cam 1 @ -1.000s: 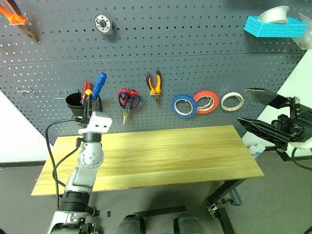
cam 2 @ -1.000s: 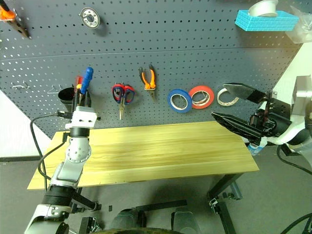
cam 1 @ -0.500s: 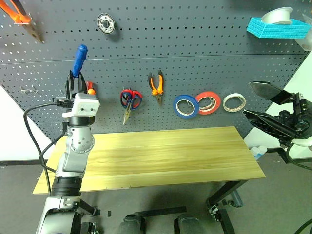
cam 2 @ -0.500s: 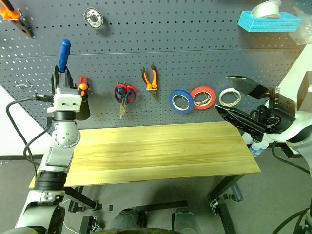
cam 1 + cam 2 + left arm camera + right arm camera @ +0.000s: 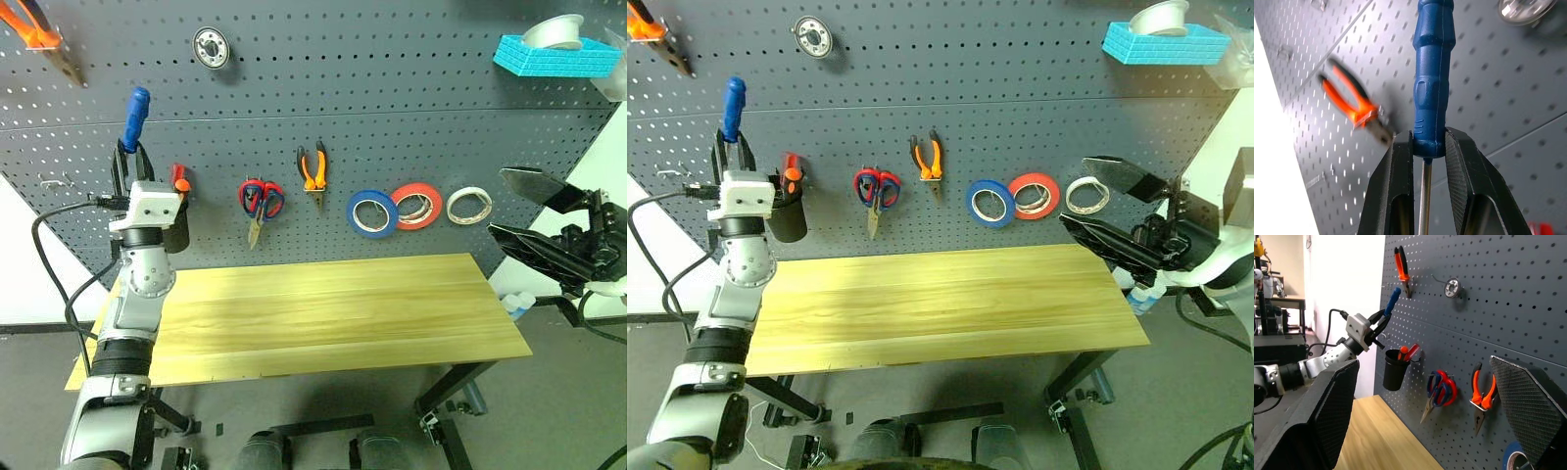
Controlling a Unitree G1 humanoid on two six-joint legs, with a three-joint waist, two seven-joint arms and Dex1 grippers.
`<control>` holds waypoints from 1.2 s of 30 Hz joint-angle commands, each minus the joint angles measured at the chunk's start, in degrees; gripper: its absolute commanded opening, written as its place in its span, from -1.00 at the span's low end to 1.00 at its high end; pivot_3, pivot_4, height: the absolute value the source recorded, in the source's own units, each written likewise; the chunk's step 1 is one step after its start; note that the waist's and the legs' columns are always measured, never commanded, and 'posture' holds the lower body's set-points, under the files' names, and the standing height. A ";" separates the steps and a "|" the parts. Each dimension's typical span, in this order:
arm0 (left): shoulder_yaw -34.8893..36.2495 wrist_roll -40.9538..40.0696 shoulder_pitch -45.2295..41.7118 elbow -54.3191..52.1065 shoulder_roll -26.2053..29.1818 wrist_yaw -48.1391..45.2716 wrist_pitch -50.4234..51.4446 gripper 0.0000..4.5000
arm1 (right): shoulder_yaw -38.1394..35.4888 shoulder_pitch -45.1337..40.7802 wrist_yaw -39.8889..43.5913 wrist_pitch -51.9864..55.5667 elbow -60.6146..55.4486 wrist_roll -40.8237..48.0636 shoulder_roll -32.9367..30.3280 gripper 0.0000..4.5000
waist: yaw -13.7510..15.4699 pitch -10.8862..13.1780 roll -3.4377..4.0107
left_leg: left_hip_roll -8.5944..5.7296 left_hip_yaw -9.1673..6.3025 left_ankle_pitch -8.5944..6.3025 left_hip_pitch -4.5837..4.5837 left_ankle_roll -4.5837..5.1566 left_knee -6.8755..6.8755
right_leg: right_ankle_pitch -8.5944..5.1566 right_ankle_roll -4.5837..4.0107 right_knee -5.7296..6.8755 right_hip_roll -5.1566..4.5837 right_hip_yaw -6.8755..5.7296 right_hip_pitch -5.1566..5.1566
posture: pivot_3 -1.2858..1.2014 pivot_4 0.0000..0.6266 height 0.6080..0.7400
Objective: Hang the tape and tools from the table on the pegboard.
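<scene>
My left gripper [image 5: 128, 154] is shut on the lower end of a blue-handled screwdriver [image 5: 135, 106], which stands upright in front of the pegboard [image 5: 421, 117], above and left of a black cup [image 5: 789, 217]. The left wrist view has both fingers [image 5: 1398, 181] pinching the handle [image 5: 1432, 73]. On the board hang small orange pliers [image 5: 313, 170] and the blue tape [image 5: 371, 212]. My right gripper [image 5: 500, 203] is open and empty, off the right end of the table [image 5: 343, 313].
The black cup holds a red-orange screwdriver [image 5: 791, 172]. Red-handled scissors [image 5: 260, 201], a red-orange roll [image 5: 415, 206] and a white roll [image 5: 467, 205] hang on the board. Large orange pliers [image 5: 39, 39], a metal disc [image 5: 209, 46] and a blue block [image 5: 554, 54] sit higher up.
My left gripper has lifted the blue screwdriver up from beside the black cup and carried it left along the pegboard. The right gripper stayed in place, open.
</scene>
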 commanded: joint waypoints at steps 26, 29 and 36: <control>-1.01 -3.14 -8.59 20.63 -3.91 3.60 -10.40 -0.76 | -9.13 3.66 -1.20 8.72 -1.50 5.91 -7.16 1.00 | -2.33 0.15 -0.23 | 0.04 0.05 -0.04 -0.04 0.04 -0.03 | -0.01 0.01 -0.01 -0.05 0.02 -0.05 | -0.20 -0.76 0.65; -1.15 -2.96 -7.48 20.07 -4.23 3.58 -9.97 -0.76 | -9.81 4.00 -1.37 9.72 -1.50 6.59 -7.80 1.00 | -2.51 0.24 -0.25 | 0.05 0.03 -0.06 -0.08 0.02 -0.03 | -0.02 -0.01 -0.01 -0.08 0.03 -0.10 | -0.20 -0.72 0.65; -1.91 -2.35 -5.82 19.90 -4.22 4.59 -8.69 -0.76 | -10.79 4.58 -1.34 11.53 -1.37 7.30 -8.96 1.00 | -3.49 0.80 -0.32 | 0.07 0.03 -0.07 -0.22 0.02 -0.05 | -0.02 -0.02 -0.01 -0.14 0.10 -0.27 | -0.22 -0.65 0.65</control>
